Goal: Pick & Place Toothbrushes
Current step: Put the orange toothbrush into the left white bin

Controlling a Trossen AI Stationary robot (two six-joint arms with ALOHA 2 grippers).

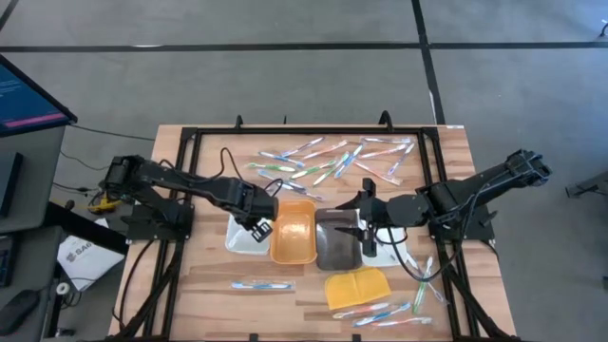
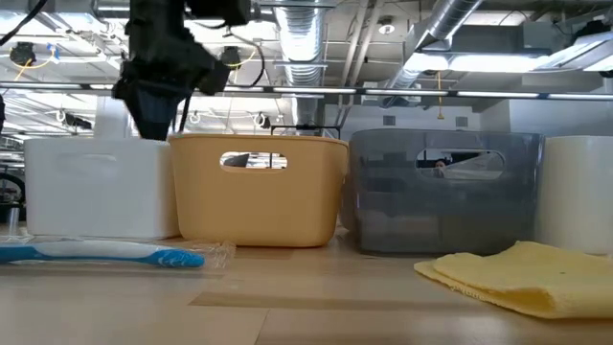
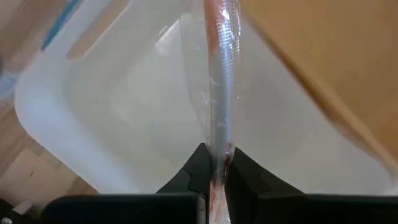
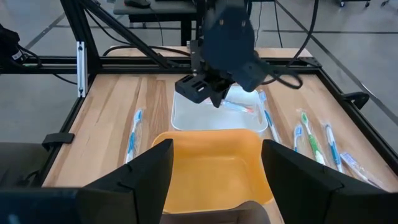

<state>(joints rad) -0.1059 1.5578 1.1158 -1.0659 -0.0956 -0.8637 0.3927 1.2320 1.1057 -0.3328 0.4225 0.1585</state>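
The left gripper (image 3: 214,177) hangs over the white tray (image 1: 245,239), which sits left of the orange tray (image 1: 294,231) near the middle of the table (image 1: 214,309); its jaws are pressed together on one end of a pink-handled toothbrush (image 3: 222,93) in a clear wrapper. The brush runs straight out from the fingertips without sagging, so I judge it light and fairly stiff. The crinkled wrapper looks slick, and a pinch at the very end leaves a long lever, so the brush could swivel or slip in the grip. A hold nearer mid-handle, across the narrow side, would steady it

The right gripper (image 4: 216,168) waits above the grey tray (image 1: 338,239), its jaws spread and empty, facing the orange tray. The other toothbrushes lie around the trays: a scatter of them (image 1: 332,161) toward the table's far edge, one blue one (image 1: 261,284) near the front edge left of the yellow pad (image 1: 356,288), and a few more (image 1: 385,312) by the front right corner. Lying flat on the wood, these thin sticks offer little height to grip, so the fingers must straddle the handle close to the surface
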